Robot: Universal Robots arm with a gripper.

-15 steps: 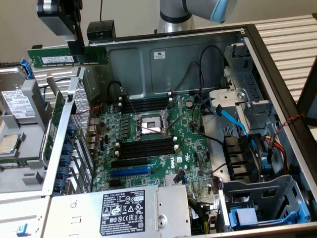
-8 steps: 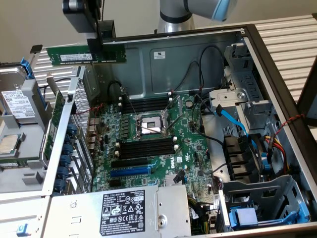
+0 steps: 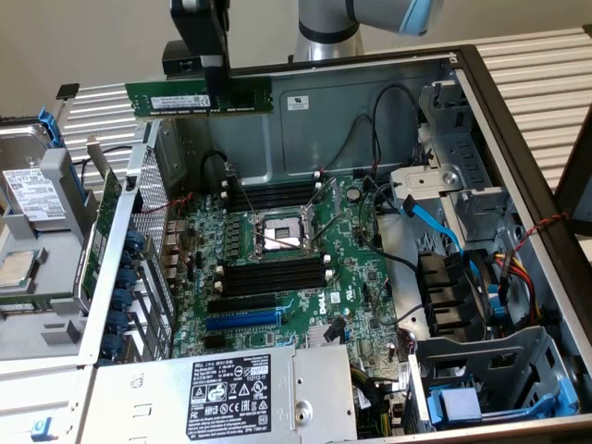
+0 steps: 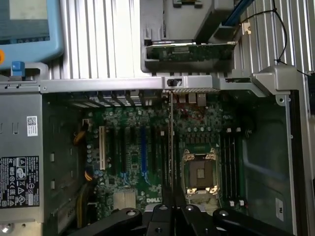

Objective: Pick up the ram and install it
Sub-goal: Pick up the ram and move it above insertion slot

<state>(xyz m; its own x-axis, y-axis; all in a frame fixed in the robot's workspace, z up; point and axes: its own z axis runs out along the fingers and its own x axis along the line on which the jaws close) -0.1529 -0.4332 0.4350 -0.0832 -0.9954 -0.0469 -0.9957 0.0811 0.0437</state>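
The ram point(image 3: 199, 97) is a long green stick with a white label, held level in the air above the open computer case's back wall, at the exterior view's upper left. My gripper point(image 3: 215, 91) is shut on it from above, near its middle. In the wrist view the ram point(image 4: 171, 147) shows edge-on as a thin line running out from my gripper point(image 4: 171, 210). Below lie the black memory slots with white end clips point(image 3: 273, 196) point(image 3: 275, 275), either side of the CPU socket point(image 3: 282, 236). The wrist view has the slots point(image 4: 229, 164) beside the socket point(image 4: 201, 169).
A blue expansion slot point(image 3: 242, 319) lies below the lower memory slots. The power supply point(image 3: 240, 393) fills the front of the case. Cables and a blue data lead point(image 3: 435, 222) hang at the right by the drive cage point(image 3: 490, 370). A hard drive point(image 3: 32, 194) sits outside at the left.
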